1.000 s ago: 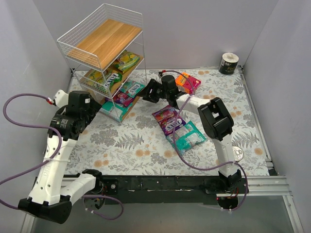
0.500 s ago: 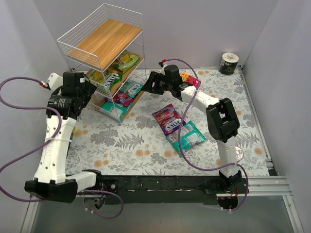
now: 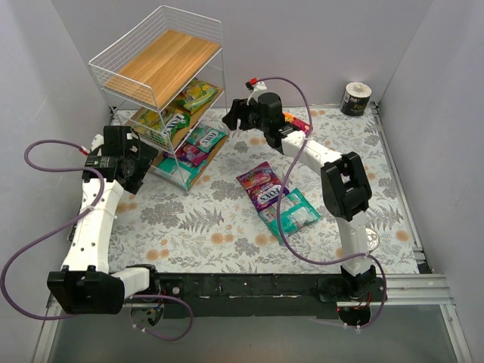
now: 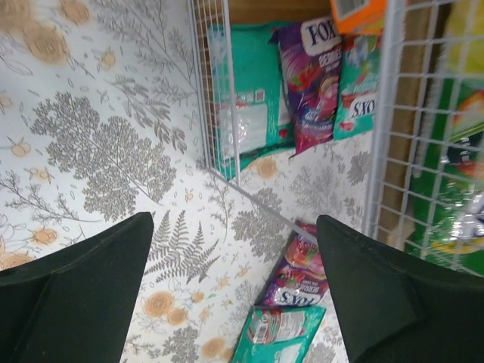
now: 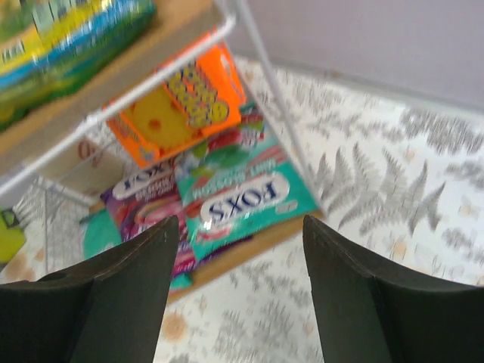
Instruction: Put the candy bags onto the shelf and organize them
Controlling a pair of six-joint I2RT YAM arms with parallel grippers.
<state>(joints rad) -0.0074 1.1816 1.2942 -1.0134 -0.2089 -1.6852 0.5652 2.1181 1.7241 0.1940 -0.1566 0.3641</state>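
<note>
The shelf [image 3: 166, 64] stands at the back left; its top tier is bare wood. Yellow-green candy bags [image 3: 170, 121] lie on the middle tier. A teal bag [image 3: 206, 138] and a purple bag [image 3: 190, 155] lie on the bottom tier, also in the left wrist view [image 4: 314, 83] and the right wrist view [image 5: 249, 197]. On the table lie a purple bag [image 3: 261, 185] and a teal bag [image 3: 293, 213]. My left gripper [image 3: 144, 162] is open and empty by the shelf's lower left side. My right gripper [image 3: 231, 119] is open and empty, right of the shelf.
An orange-pink box [image 3: 296, 125] lies behind the right arm. An orange packet [image 5: 178, 106] shows by the bottom tier. A roll [image 3: 355, 98] stands in the back right corner. A round metal thing [image 3: 369, 240] lies near the right arm's base. Grey walls close in three sides.
My right gripper has drawn back and up from the bottom tier, open and empty. My left arm has swung its gripper toward the shelf's lower left side.
</note>
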